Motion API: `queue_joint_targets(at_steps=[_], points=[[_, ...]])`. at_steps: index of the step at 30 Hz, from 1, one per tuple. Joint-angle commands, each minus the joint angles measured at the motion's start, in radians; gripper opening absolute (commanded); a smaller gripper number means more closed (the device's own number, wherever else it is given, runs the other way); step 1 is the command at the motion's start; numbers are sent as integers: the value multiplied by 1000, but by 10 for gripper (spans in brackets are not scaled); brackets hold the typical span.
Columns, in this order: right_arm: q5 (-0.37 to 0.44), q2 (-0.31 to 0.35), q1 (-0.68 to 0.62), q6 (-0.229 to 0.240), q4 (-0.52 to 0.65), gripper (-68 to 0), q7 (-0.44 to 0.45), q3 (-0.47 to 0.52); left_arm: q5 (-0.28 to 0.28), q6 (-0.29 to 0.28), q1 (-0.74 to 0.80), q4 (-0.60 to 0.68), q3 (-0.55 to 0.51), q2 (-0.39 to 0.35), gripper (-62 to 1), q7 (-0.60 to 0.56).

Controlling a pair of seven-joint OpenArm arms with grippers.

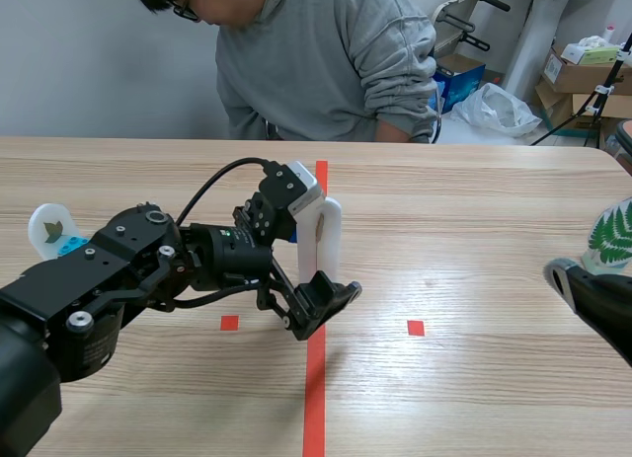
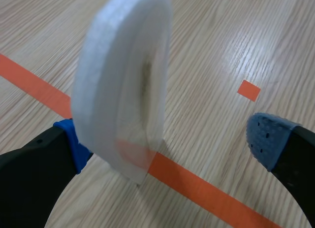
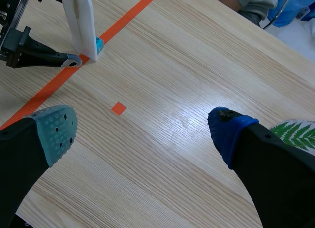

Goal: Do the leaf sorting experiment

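Observation:
A white foam plaque (image 1: 323, 238) stands upright on the orange-red centre line, on a small blue base (image 3: 100, 45). My left gripper (image 1: 318, 301) is open around it. In the left wrist view the plaque (image 2: 123, 85) stands edge-on between the fingers, close against the left pad (image 2: 74, 149) and far from the right pad (image 2: 268, 139). My right gripper (image 3: 142, 134) is open over bare table at the right edge (image 1: 583, 289). A white card with a green fern leaf (image 1: 612, 235) stands just beside it (image 3: 295, 134). Another white plaque with a small leaf (image 1: 51, 230) stands at the far left.
A person in a grey sweater (image 1: 326, 62) sits across the table, leaning forward. Small orange-red squares (image 1: 416, 328) mark the wood on both sides of the centre line (image 1: 314, 398). Boxes and bags lie on the floor behind the table's far right.

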Motion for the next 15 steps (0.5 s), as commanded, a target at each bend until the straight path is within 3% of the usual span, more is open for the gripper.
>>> queue_joint_targets(at_steps=[1, 5, 10, 15], points=[[4, 13, 9, 6, 7, -133, 8, 1, -7, -1, -6, 24, 3, -2, -91, -14], [4, 13, 9, 6, 7, -133, 8, 1, -3, -1, -6, 24, 4, -4, -285, -15], [4, 13, 9, 6, 7, -133, 8, 1, -3, -1, -6, 24, 4, -4, -397, -15], [4, 13, 9, 6, 7, -133, 8, 1, -3, -1, -6, 24, 4, -4, -549, -15]])
